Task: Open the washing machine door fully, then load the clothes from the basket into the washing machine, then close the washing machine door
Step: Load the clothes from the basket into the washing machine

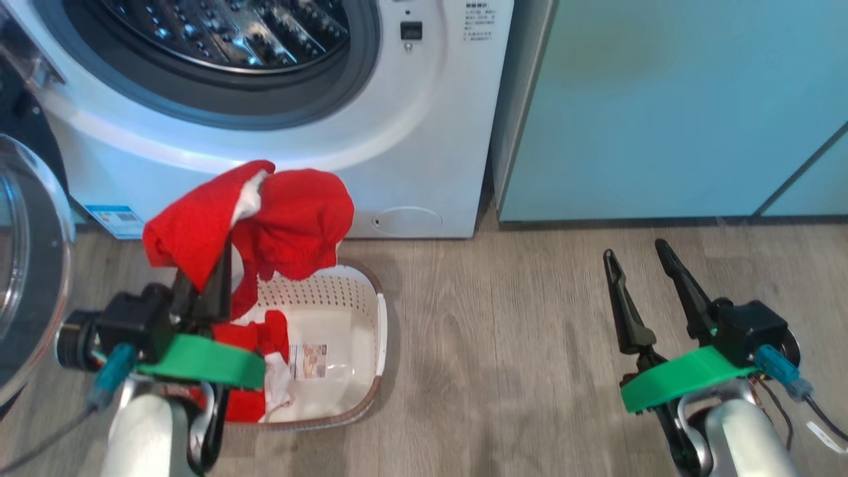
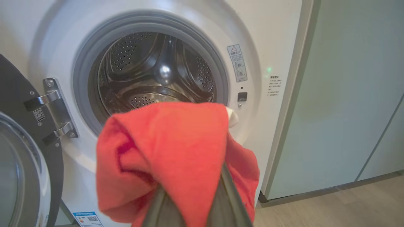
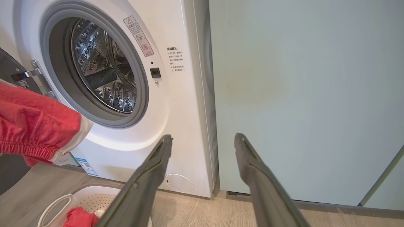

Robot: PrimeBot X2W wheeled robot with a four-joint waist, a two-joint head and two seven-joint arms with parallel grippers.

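Observation:
My left gripper [image 1: 213, 265] is shut on a red garment [image 1: 265, 218] with a white lining, lifted above the basket [image 1: 371, 371] and in front of the washing machine [image 1: 424, 132]. In the left wrist view the same red garment [image 2: 170, 151] drapes over my fingers, just below the open steel drum [image 2: 157, 75]. More red and white clothes [image 1: 255, 371] lie in the basket's left half. The washing machine door [image 1: 33, 265] stands swung open at the far left. My right gripper [image 1: 637, 255] hovers open over the floor to the right, holding nothing.
Pale teal cabinets [image 1: 662, 106] stand directly right of the machine. Wood-look floor [image 1: 503, 344] stretches between the basket and my right gripper. The door hinge [image 2: 56, 107] sits at the left of the drum opening. The basket's white handle [image 3: 56, 205] shows in the right wrist view.

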